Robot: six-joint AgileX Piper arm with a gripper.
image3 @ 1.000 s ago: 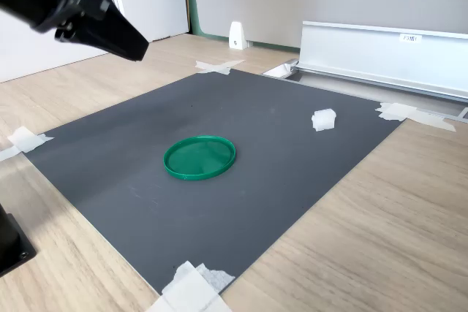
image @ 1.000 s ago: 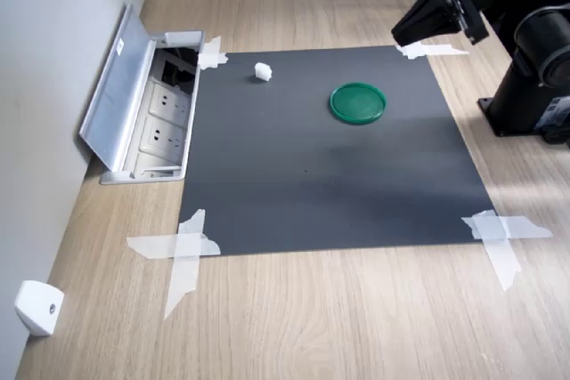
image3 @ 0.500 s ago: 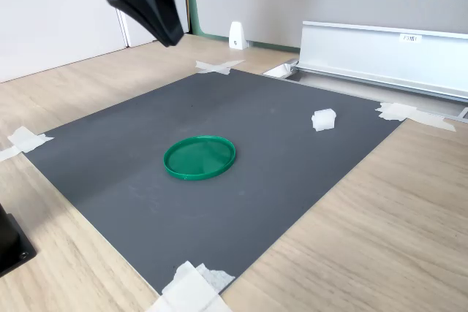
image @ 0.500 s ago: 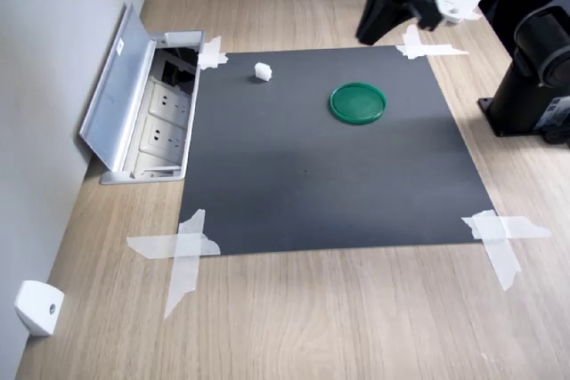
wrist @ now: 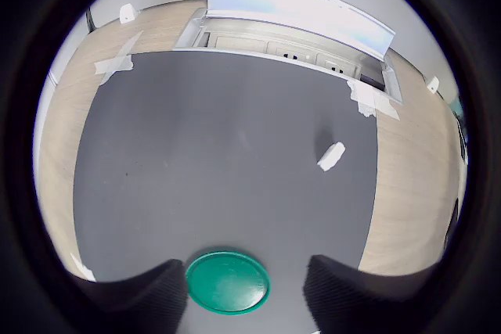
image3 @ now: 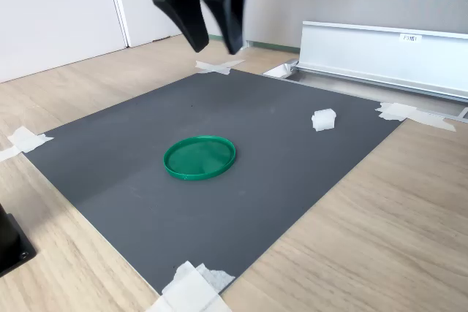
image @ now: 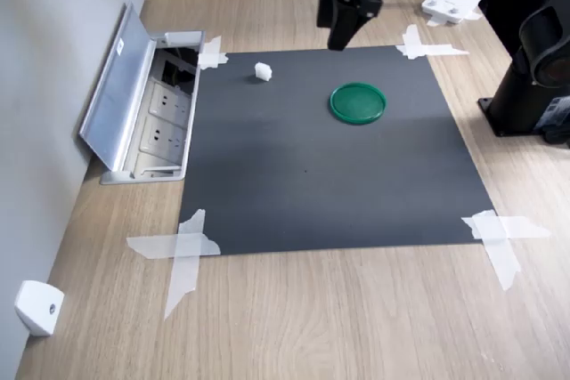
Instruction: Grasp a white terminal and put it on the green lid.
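a black gripper (image3: 217, 42) hangs in the air above a dark mat (image3: 241, 180) taped to a wooden table (image3: 380, 239), its two jaws spread apart and holding nothing. the green lid (image3: 199, 157) lies flat near the middle of the mat. the white terminal (image3: 324, 119) sits on the mat well apart from the lid, near an open metal socket box (image: 151, 113).

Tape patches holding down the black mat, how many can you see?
4, one at each corner of the mat in the first exterior view: the two far corners and the two near corners. None seems hidden.
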